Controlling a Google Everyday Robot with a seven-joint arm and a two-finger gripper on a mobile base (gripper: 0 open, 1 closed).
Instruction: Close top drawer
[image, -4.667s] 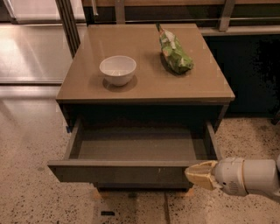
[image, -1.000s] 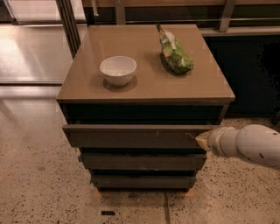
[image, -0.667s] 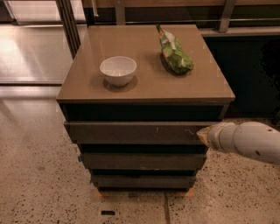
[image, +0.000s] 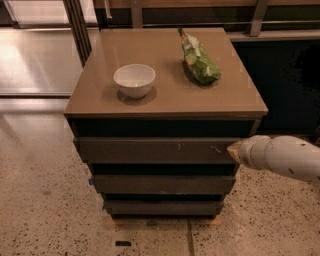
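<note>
The top drawer (image: 155, 150) is a wide dark grey-brown front with small pale scratches right of centre. It sits pushed in under the cabinet's top, its front standing slightly proud of the two drawer fronts below. My gripper (image: 234, 151) comes in from the right on a white arm (image: 285, 157), and its tan tip touches the right end of the drawer front.
On the tan cabinet top (image: 165, 95) stand a white bowl (image: 134, 79) and a green snack bag (image: 199, 61). Two lower drawer fronts (image: 162, 184) are shut. Speckled floor surrounds the cabinet. A dark wall panel lies behind on the right.
The drawer stood wide open 4.7 s ago with my gripper at its right front corner. It is now pushed in. Over the last second the gripper moved slightly further in with it.
</note>
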